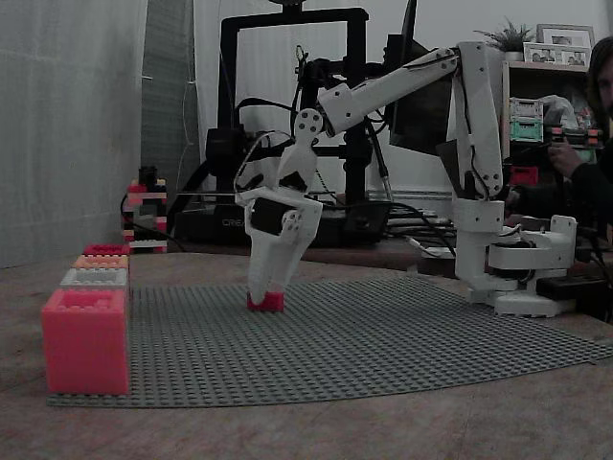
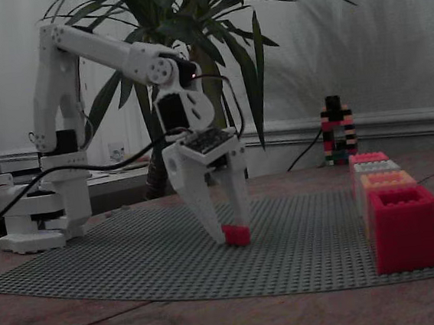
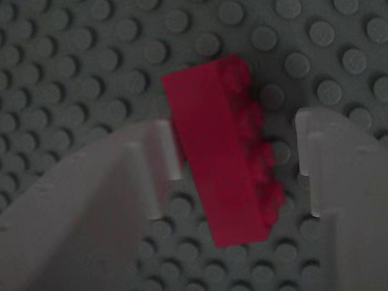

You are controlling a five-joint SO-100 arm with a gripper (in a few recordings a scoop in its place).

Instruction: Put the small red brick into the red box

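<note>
The small red brick [image 3: 225, 156] lies on the grey studded baseplate [image 1: 383, 335], skewed, with its studs turned to the right in the wrist view. It sits between the two fingers of my white gripper [image 3: 239, 169], which points down at the plate and is only partly open. The left finger [image 3: 153, 175] is at the brick's edge and a gap remains on the right side. Both fixed views show the brick [image 1: 266, 301] [image 2: 236, 234] at the fingertips, on the plate. The deep red box [image 2: 404, 225] stands at the near end of a row of boxes, and looks small at the row's far end [image 1: 105, 249] from the other side.
The row along the plate's edge also holds an orange box [image 2: 388, 180], a whitish-grey box [image 1: 94, 278] and a pinkish-coral box [image 1: 86, 340]. A red, white and black brick stack [image 2: 337, 132] stands beyond the row. A person [image 1: 584, 163] sits behind the arm's base.
</note>
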